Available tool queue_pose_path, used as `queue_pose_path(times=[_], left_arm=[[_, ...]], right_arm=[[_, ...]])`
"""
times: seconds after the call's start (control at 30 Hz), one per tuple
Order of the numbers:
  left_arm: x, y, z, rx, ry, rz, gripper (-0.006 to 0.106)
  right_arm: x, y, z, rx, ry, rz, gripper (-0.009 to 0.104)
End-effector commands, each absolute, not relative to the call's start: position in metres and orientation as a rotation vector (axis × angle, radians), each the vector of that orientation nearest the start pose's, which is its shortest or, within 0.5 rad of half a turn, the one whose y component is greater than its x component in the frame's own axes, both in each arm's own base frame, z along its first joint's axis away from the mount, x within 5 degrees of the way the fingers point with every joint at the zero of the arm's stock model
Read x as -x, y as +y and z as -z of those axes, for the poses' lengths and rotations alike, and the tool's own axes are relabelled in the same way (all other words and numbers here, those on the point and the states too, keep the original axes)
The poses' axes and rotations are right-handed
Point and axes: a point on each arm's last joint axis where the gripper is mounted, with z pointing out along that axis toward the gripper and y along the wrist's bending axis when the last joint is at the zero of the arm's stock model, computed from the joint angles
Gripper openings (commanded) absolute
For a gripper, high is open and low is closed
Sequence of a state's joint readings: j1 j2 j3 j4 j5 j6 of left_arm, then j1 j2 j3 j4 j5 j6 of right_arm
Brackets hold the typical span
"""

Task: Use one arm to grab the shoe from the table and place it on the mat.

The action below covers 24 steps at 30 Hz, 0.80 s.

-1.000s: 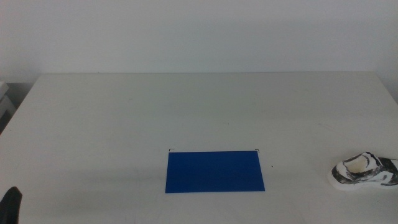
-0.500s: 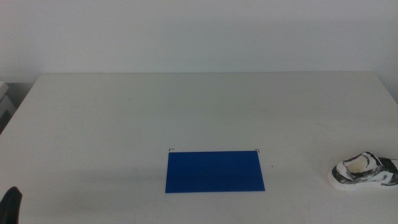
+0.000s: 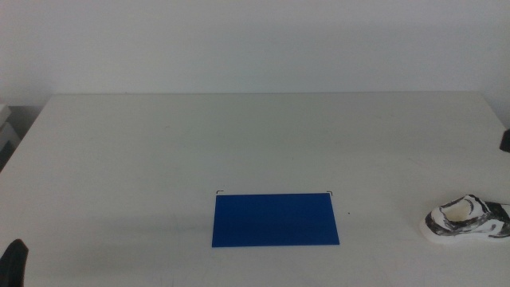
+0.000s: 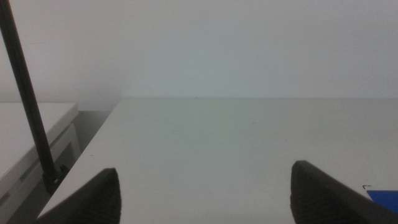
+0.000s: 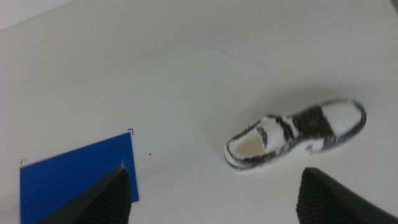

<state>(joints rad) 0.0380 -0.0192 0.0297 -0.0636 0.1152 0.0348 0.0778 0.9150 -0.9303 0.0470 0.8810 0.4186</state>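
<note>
The shoe (image 3: 466,223), a white sneaker with black-grey patches, lies on its sole on the white table (image 3: 239,143) near the right edge. The deep-blue mat (image 3: 275,220) lies flat at the front centre, with nothing on it. In the right wrist view my right gripper (image 5: 221,202) is open and hovers above the table, well apart from the shoe (image 5: 292,134), with the mat (image 5: 74,174) off to one side. A dark bit of the right arm (image 3: 505,139) shows at the right edge. My left gripper (image 4: 211,199) waits open at the table's front left corner (image 3: 14,263).
Small black corner marks sit at the mat's far corners (image 3: 219,192). A black rod (image 4: 28,99) and a white cabinet (image 4: 31,137) stand beyond the table's left side. The shoe lies close to the table's right edge.
A dark part of the right arm has come into the middle view at the right edge. Shoe, mat and left gripper have not moved.
</note>
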Motion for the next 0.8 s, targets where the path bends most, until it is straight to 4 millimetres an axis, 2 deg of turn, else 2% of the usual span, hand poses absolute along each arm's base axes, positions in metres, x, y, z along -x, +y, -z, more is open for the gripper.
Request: queue_pose_path(times=[0.0,0.17,0.4,0.53,0.77], left_arm=[[-0.056,0.002,-0.2,0.064,1.525,0.018,0.094],[-0.056,0.002,-0.2,0.064,1.525,0.018,0.094],[-0.056,0.002,-0.2,0.064,1.525,0.018,0.094],[-0.056,0.002,-0.2,0.064,1.525,0.018,0.094],[-0.056,0.002,-0.2,0.064,1.525,0.018,0.094]], right_arm=[[-0.183,0.015,-0.369,-0.553,2.296,-0.33,0.092],[-0.207,0.01,-0.359,-0.8,2.358,-0.264,0.092],[-0.233,0.013,-0.338,-1.095,2.347,-0.316,0.092],[-0.245,0.012,-0.323,-1.299,2.318,-0.305,0.092],[-0.263,0.008,-0.299,-1.684,2.156,-0.25,0.092]])
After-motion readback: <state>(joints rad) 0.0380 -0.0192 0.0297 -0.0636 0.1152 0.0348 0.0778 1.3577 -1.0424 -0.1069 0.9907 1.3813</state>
